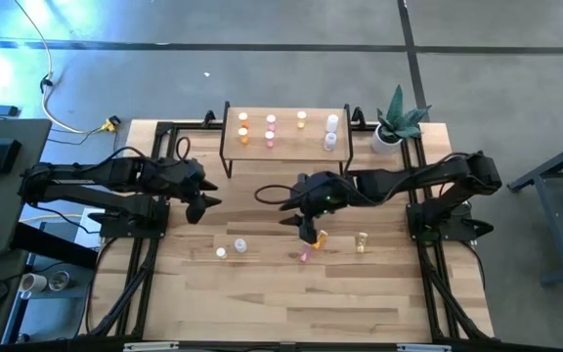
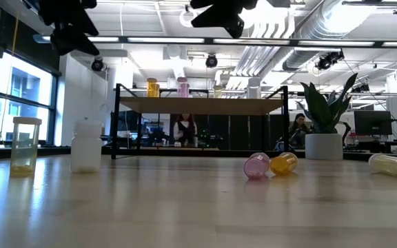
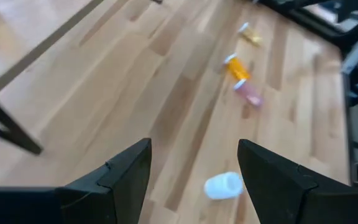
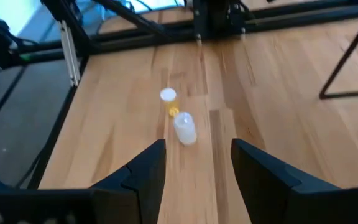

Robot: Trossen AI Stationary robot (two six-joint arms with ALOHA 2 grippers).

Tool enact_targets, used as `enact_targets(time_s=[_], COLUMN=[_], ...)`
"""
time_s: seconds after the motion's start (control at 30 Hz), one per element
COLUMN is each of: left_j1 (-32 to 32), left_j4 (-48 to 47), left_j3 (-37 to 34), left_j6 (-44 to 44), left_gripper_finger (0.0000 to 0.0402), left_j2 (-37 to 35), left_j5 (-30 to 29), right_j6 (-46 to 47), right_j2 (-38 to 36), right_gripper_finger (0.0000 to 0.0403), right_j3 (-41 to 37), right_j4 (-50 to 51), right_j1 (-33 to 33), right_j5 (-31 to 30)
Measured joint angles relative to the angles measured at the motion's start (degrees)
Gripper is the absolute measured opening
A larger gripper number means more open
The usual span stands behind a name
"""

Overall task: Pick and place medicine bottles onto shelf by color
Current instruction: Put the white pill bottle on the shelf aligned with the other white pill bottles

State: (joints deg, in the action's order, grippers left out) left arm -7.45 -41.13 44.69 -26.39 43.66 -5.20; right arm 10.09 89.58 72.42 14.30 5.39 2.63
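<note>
The shelf (image 1: 286, 147) stands at the table's far side, with orange (image 1: 242, 128), pink (image 1: 270, 129), yellow (image 1: 302, 118) and white (image 1: 331, 131) bottles upright on top. On the table, a white bottle (image 1: 240, 245) and a yellowish one (image 1: 221, 252) stand upright. A pink (image 1: 305, 254), an orange (image 1: 322, 238) and a pale yellow bottle (image 1: 362, 241) lie on their sides. My right gripper (image 1: 309, 230) is open and empty, high above the pink and orange bottles. My left gripper (image 1: 201, 203) is open and empty, raised at the left.
A potted plant (image 1: 396, 125) stands at the far right corner beside the shelf. Black frame rails (image 1: 145, 264) run along the table's left and right sides. People sit in the room behind the table (image 2: 183, 129).
</note>
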Motion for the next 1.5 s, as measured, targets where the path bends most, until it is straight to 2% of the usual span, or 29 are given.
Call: enact_targets(time_s=[0.13,0.4,0.53,0.63,0.8,1.0,1.13,1.27,1.5], left_j1=[0.63,0.78,0.75,0.7,0.64,0.6,0.6,0.6,0.6], left_j4=[0.36,0.41,0.26,0.39,-0.62,-3.24,-3.65,-3.59,-3.62], left_j3=[0.0,0.0,0.0,-0.02,-0.02,-0.02,-0.02,-0.02,-0.02], left_j6=[-0.57,-1.05,-0.14,-0.17,-0.37,-0.43,-0.48,-0.61,-0.63], left_gripper_finger=[0.0227,0.0227,0.0227,0.0227,0.0227,0.0227,0.0227,0.0227,0.0227], left_j2=[-0.02,-0.02,-0.02,-0.09,-0.51,-0.59,-0.59,-0.59,-0.56], left_j5=[-2.46,-3.35,-7.06,-10.29,-11.4,-15.54,-15.38,-15.33,-15.19], right_j6=[-0.64,-1.09,-1.11,-1.17,-4.5,-6.27,-7.36,-11.76,-13.57], right_j2=[0.0,0.89,3.94,7.1,12.03,18.07,21.2,23.72,28.66], right_gripper_finger=[0.0178,0.0222,0.0224,0.0221,0.022,0.022,0.022,0.022,0.022], right_j3=[-2.73,-3.32,-3.01,-1.95,0.67,1.53,1.53,1.53,1.53], right_j4=[-7.41,-25.56,-33.9,-35.69,-36.4,-36.01,-37.03,-37.75,-42.58], right_j1=[0.44,0.67,0.63,0.65,0.65,0.65,0.65,0.65,0.65], right_j5=[0.0,-1.98,-3.72,-3.69,-2.64,-0.52,2.29,3.23,4.77])
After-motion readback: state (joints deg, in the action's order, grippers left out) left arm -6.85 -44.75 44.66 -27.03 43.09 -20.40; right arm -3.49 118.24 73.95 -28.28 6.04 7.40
